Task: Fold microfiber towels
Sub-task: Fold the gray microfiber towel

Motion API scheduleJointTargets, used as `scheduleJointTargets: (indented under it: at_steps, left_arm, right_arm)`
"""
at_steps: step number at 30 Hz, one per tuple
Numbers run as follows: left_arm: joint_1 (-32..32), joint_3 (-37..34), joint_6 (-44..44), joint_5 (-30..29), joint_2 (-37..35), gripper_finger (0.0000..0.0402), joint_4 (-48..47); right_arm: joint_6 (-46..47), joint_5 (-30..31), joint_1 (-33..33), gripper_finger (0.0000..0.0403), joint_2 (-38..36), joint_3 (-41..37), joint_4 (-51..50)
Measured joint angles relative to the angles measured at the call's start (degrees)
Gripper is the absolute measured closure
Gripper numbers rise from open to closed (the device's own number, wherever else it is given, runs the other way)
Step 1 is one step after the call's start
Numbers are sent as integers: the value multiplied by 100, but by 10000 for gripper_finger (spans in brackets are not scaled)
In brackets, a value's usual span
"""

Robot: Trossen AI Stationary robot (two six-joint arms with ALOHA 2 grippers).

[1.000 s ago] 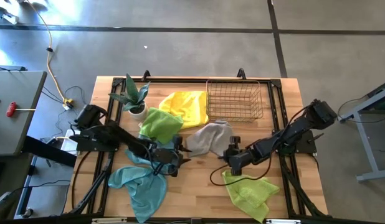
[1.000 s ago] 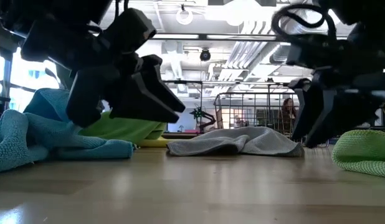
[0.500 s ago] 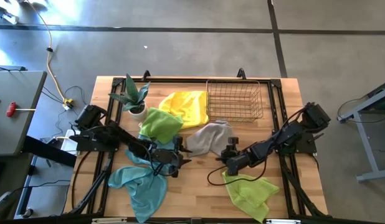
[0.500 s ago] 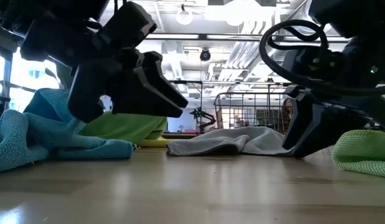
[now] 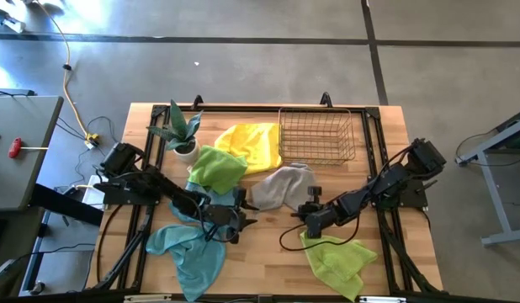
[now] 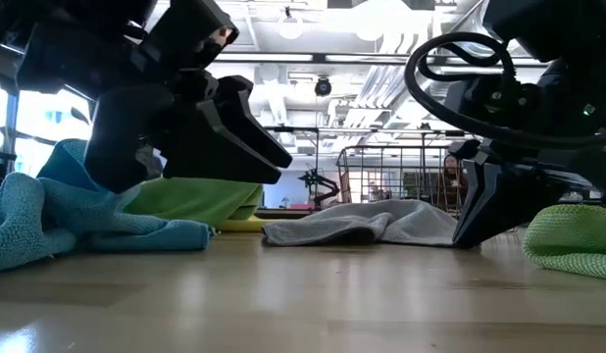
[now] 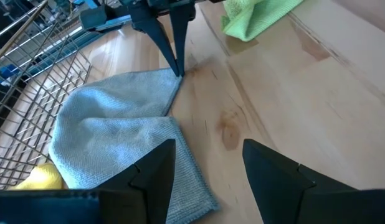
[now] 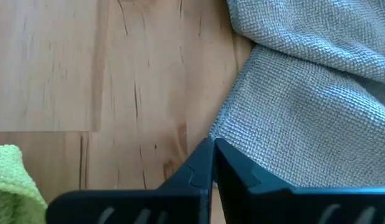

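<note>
Right pincer closed, tips together at the near edge of the grey towel at mid-tabletop; whether cloth is caught cannot be told. Left pincer held apart, just left of it.

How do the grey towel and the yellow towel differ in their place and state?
The grey towel lies mid-table, its corner at the shut right gripper; the yellow towel lies farther back beside the wire basket, with no gripper near. Both are crumpled and unfolded.
</note>
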Motion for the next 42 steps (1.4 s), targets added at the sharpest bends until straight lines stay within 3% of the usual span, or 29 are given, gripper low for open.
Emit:
scheduleJointTargets:
  at_steps: [8,20,27,38,42]
  left_arm:
    - [-151,0,4,-426,0,224,2]
    - [-190,-2,242,-769,0,224,668]
    - [-162,31,652,-827,0,224,1292]
    - [-13,247,734,-880,0,224,1241]
    - [85,247,304,-880,0,225,1244]
  right_arm:
    - [102,-166,-18,401,-25,349,-266]
    - [120,-406,-356,402,-103,2471,-2680]
    - [-66,-413,-579,403,-109,3444,-3416]
    - [-393,-346,-654,403,-114,4560,-3983]
    - [-395,-339,-654,403,-116,4709,-4046]
